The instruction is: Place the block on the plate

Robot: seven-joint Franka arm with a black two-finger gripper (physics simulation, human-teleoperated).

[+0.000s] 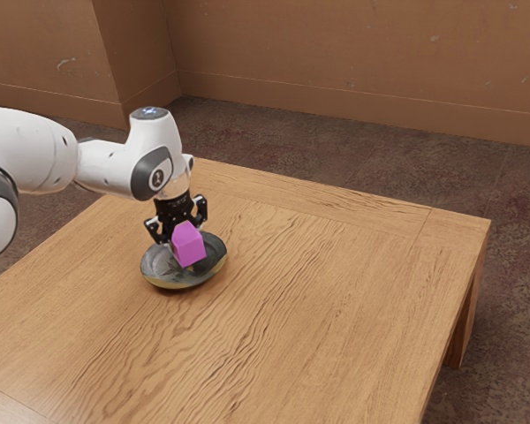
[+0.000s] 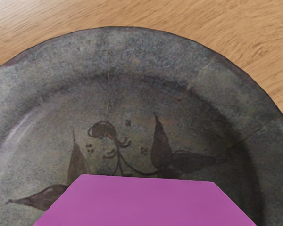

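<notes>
Over the plate is my gripper (image 1: 180, 244), pointing down and shut on the pink-purple block (image 1: 188, 246). The block is slightly tilted in the exterior view and hides part of the fingers. It stands in front of the inside of the dark round plate (image 1: 214, 262); whether its underside touches the plate cannot be told. In the wrist view, the block (image 2: 146, 202) is large at the lower edge, with the plate (image 2: 127, 49) and its dark leaf pattern beyond it.
The plate rests on a wooden table (image 1: 336, 300), whose far corner and one leg show at the exterior view's right. Bare wood (image 2: 254, 28) lies past the plate's rim in the wrist view. Brown walls and a dark carpet are beyond the table.
</notes>
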